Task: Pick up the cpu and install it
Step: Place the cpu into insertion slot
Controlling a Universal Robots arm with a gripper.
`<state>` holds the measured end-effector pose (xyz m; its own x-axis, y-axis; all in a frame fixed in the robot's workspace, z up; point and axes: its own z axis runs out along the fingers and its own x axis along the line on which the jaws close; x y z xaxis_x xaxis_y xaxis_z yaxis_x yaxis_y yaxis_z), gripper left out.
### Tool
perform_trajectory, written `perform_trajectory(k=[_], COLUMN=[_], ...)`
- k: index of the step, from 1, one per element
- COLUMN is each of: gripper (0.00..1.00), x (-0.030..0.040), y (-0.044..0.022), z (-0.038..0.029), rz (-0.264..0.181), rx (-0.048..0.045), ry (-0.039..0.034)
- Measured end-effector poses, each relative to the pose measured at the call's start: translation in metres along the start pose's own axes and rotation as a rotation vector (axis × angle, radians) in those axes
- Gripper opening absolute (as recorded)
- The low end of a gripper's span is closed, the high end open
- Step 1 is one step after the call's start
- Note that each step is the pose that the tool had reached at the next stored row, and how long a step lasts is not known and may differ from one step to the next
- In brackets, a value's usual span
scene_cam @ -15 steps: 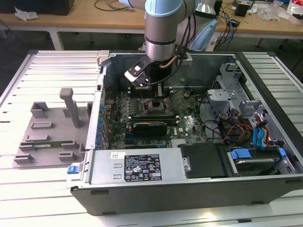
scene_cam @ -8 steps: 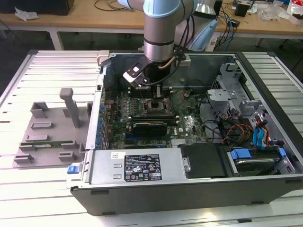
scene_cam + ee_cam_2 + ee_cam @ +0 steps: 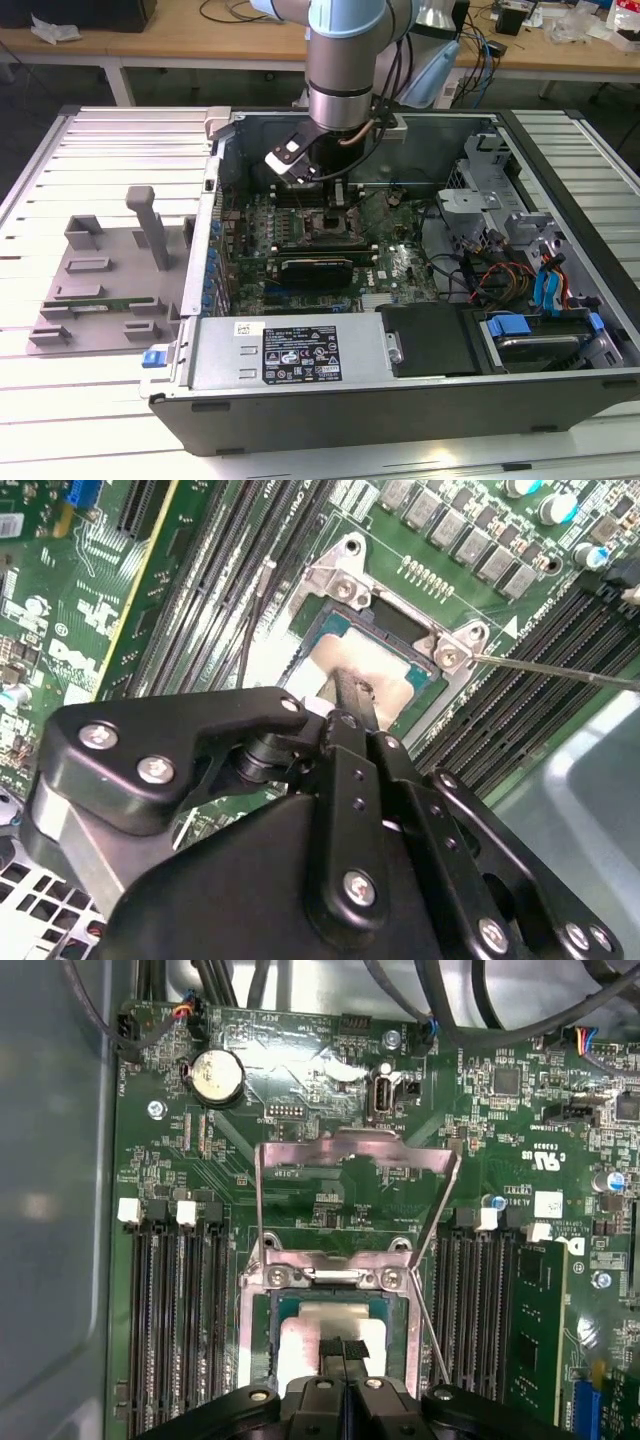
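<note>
The cpu (image 3: 300, 1345), a flat square chip with a silvery lid and dark teal-green rim, lies inside the metal-framed socket (image 3: 330, 1275) on the green motherboard. In the second wrist view the cpu (image 3: 325, 660) shows in the socket opening. My gripper (image 3: 343, 1348) stands straight over it, its two black fingers pressed together with nothing between them and their tips on or just above the lid. From the second wrist camera the gripper (image 3: 356, 692) meets the lid's middle. The exterior view has the gripper (image 3: 322, 192) down inside the open computer case, above the socket (image 3: 330, 225).
The socket's load plate (image 3: 350, 1155) stands swung open, and its thin lever (image 3: 560, 670) juts sideways. Memory slots flank the socket, one holding a green stick (image 3: 530, 1330). A coin battery (image 3: 216, 1075) and cables lie beyond. A grey fixture (image 3: 100, 280) sits at the exterior view's left.
</note>
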<state>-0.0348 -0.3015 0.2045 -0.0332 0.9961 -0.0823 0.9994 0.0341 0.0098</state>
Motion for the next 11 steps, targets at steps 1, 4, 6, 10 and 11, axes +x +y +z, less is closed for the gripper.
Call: perform_trajectory(k=[1,4,6,10,11], gripper=[0.11,0.11,0.11,0.11,0.11], x=[-0.0001,-0.0016,-0.002,-0.003,-0.0031], y=[0.0001,0.0,0.0,0.0001,0.0001], z=[-0.0022,-0.0169,-0.0211,-0.0331,-0.035], rz=[0.0,0.0,0.0,0.0,0.0], rx=[-0.0002,0.0014,0.0013,0.0013,0.0014], ry=[0.0005,-0.0016,-0.0016,-0.0016,-0.0016])
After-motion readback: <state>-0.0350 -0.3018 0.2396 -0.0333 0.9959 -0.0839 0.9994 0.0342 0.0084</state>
